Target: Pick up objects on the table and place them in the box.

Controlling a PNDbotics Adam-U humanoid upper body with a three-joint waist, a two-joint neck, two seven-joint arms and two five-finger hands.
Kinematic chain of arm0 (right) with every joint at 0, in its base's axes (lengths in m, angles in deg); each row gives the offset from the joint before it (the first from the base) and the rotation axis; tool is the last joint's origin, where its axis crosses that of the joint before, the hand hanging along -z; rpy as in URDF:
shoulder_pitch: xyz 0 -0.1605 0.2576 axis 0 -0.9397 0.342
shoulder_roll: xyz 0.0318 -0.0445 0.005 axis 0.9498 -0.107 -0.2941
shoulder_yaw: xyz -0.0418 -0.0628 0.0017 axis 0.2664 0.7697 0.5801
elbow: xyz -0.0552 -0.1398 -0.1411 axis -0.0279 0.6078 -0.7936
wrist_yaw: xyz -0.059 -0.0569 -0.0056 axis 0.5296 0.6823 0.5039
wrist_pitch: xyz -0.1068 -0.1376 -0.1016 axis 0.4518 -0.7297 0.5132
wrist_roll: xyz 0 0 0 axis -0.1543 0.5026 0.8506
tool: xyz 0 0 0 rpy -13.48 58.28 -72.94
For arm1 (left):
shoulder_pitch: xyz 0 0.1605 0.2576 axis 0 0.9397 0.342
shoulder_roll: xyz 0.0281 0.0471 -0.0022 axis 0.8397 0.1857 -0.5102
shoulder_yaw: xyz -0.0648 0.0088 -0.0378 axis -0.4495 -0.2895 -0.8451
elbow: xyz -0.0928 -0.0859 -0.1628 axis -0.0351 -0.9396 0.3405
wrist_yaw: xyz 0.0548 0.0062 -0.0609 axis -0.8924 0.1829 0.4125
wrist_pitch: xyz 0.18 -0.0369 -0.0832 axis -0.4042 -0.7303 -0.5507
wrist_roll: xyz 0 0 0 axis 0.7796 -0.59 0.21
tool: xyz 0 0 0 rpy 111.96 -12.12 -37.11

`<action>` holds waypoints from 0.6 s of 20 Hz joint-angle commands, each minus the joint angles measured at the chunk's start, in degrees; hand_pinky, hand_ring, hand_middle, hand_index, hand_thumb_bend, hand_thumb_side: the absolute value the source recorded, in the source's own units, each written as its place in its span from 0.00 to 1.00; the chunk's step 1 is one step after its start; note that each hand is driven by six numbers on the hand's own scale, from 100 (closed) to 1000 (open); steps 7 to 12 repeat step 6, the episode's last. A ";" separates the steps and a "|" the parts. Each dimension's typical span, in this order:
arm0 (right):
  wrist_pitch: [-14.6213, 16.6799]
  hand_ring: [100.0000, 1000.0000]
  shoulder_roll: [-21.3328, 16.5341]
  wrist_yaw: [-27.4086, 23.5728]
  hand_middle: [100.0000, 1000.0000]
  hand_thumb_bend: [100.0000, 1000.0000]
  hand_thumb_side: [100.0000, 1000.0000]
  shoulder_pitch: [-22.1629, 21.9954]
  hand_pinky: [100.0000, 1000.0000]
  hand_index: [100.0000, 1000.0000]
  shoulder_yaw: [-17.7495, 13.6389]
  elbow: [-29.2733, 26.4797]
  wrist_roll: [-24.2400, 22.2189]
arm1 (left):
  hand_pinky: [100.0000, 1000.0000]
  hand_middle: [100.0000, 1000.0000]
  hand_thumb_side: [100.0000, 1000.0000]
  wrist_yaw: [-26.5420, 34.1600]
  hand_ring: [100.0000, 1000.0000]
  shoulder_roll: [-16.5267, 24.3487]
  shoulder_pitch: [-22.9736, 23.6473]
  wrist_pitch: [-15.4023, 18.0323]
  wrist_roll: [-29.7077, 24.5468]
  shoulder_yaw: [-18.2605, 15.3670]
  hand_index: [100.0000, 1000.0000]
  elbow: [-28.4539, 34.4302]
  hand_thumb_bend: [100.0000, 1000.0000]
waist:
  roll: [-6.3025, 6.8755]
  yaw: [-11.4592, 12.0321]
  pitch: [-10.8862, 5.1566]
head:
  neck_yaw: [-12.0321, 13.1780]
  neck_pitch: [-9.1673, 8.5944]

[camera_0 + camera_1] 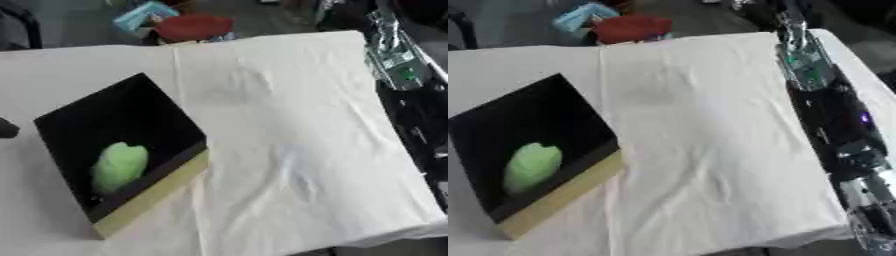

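Running down the table's right edge, the right arm shows as a black and silver column with a green board near its top, but its hand lies out of view, so whether that hand is released or clenched cannot be told. At the left edge of the left eye view a small dark rounded shape pokes in beside the box; it may be part of the left hand, though too little shows to say what its fingers are doing. The box sits near the table's left edge towards the near corner, black inside with a pale tan wall facing forward, set askew to the table edges. Inside it, low in the near half, lies the green object, a soft-edged, rounded lump, pale lime and matt. The table is covered by a white cloth, creased and lightly rumpled, with a fold line running from the far edge towards the box, and nothing else to pick shows on it. By these views the placing looks done or close to it. If another object is to come, the sensible course is to carry it in above the box's rim, lower it into the bare dark floor beside the green one, and avoid snagging the loose cloth, which would drag and shift the light box.
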 commanded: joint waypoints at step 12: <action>0.65 0.56 0.20 -7.17 0.62 0.18 0.40 -3.12 0.50 0.76 -0.02 -4.50 1.29 | 0.69 0.51 0.94 -0.91 0.61 0.23 -0.29 -0.36 0.46 -0.48 0.78 0.29 0.17 | 0.07 -0.65 -0.65 | 1.29 -0.02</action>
